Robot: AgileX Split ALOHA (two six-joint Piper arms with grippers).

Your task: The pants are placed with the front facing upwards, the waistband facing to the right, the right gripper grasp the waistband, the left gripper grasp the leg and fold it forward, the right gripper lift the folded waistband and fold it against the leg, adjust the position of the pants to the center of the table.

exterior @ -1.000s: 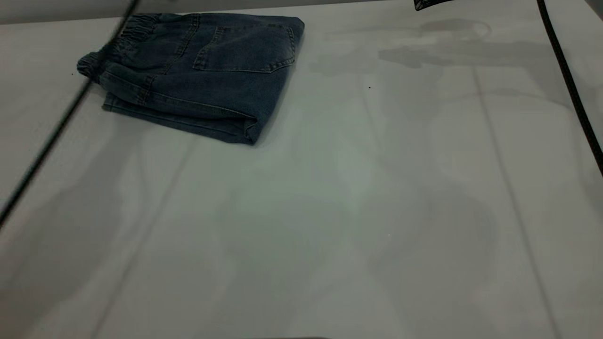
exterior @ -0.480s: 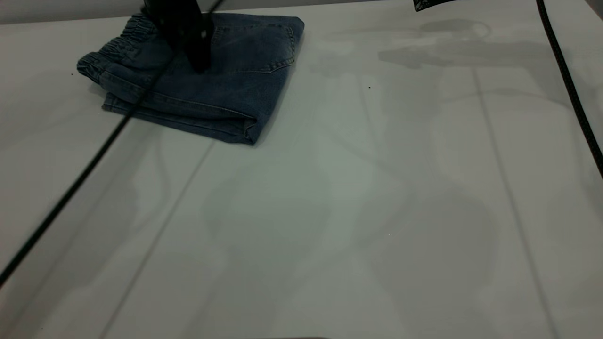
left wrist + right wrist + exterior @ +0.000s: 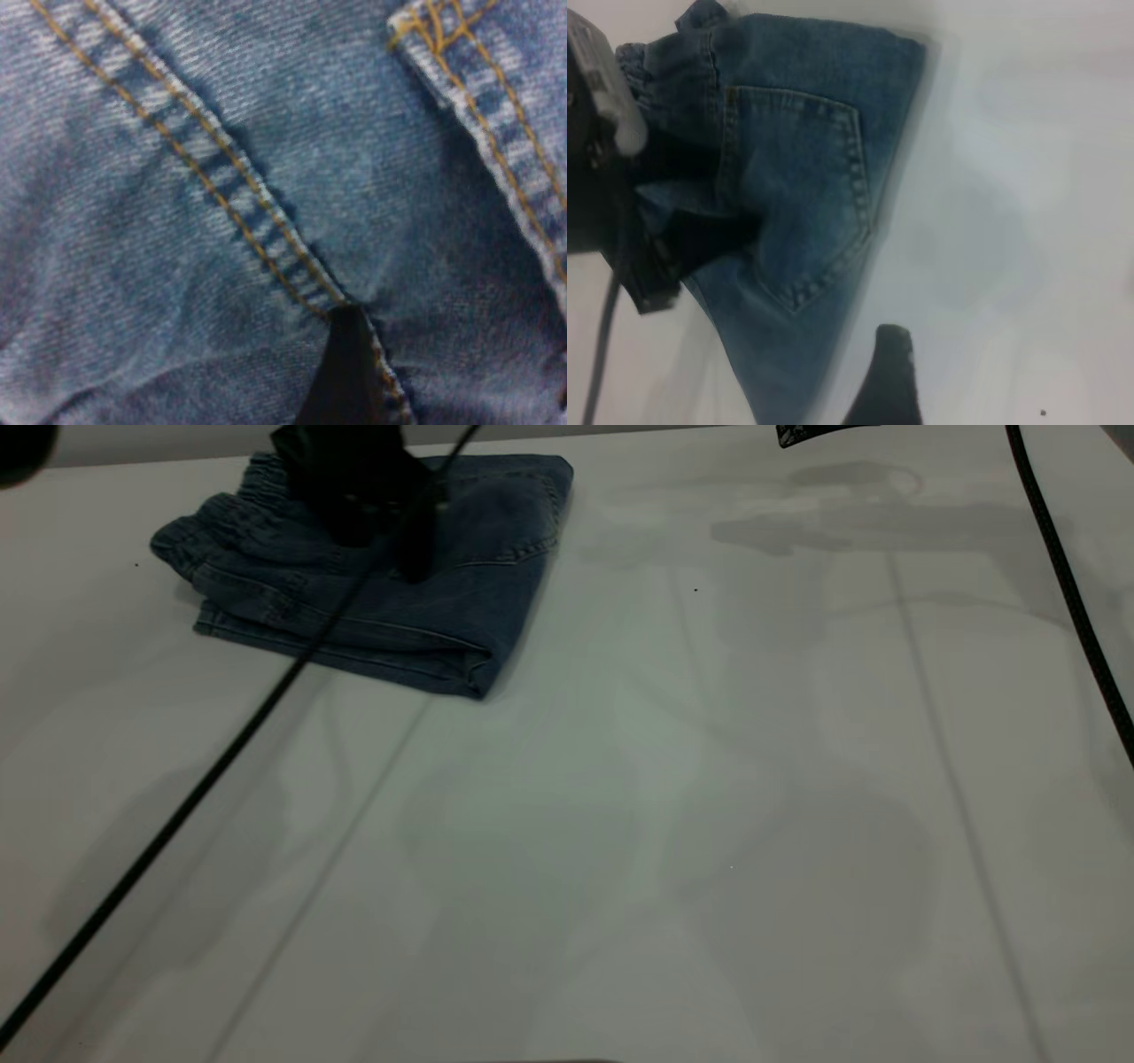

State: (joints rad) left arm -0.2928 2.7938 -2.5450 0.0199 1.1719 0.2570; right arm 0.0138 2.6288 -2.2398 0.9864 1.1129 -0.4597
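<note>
At the far left of the table (image 3: 673, 797), the pants (image 3: 478, 615) are lying folded into a compact bundle, the waistband (image 3: 208, 527) bunching at their left end. My left gripper (image 3: 381, 545) is pressing down onto the denim near the back pocket (image 3: 806, 195), and I cannot tell how its fingers are standing. My right gripper (image 3: 888, 381) is hanging well apart toward the right; I cannot tell its fingers' spread either.
</note>
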